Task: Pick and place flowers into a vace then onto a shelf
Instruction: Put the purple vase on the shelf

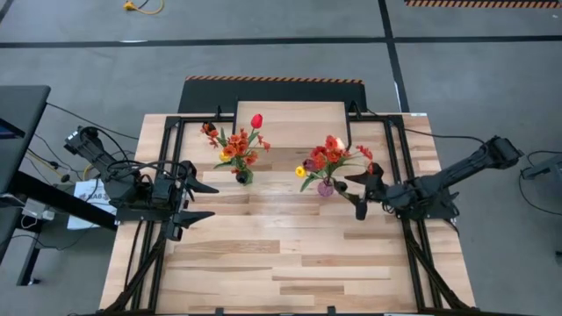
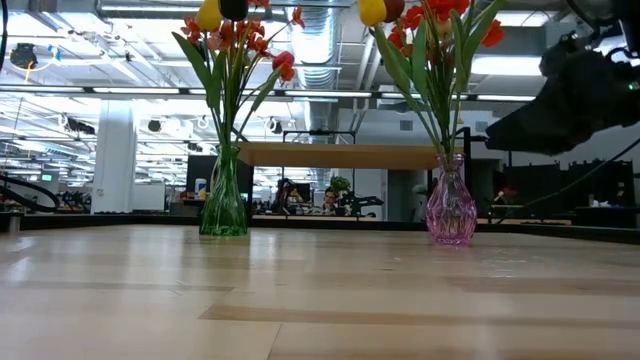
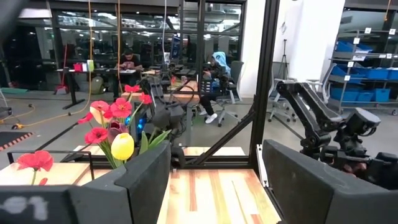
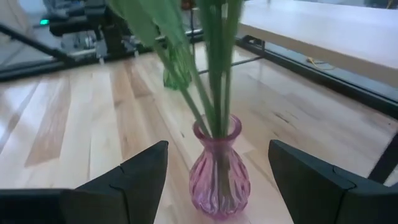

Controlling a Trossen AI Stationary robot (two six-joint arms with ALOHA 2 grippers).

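A pink glass vase [image 1: 326, 187] stands upright on the wooden table, holding red, yellow and dark flowers [image 1: 330, 158]; in the low view the vase [image 2: 451, 208] stands at the right. A green glass vase [image 1: 243, 176] with red and orange flowers [image 1: 237, 145] stands to its left; it shows in the low view too [image 2: 224, 200]. The shelf [image 1: 292, 123] stands behind both vases. My right gripper [image 1: 362, 194] is open beside the pink vase, whose neck [image 4: 216, 134] shows just ahead of the fingers. My left gripper [image 1: 200, 201] is open and empty at the table's left.
Black frame rails [image 1: 172, 167] run along the table's left and right sides. The shelf's top [image 2: 340, 154] shows behind the vases in the low view. Bare tabletop [image 1: 290, 254] lies toward the near edge. People sit in the room beyond the table [image 3: 214, 74].
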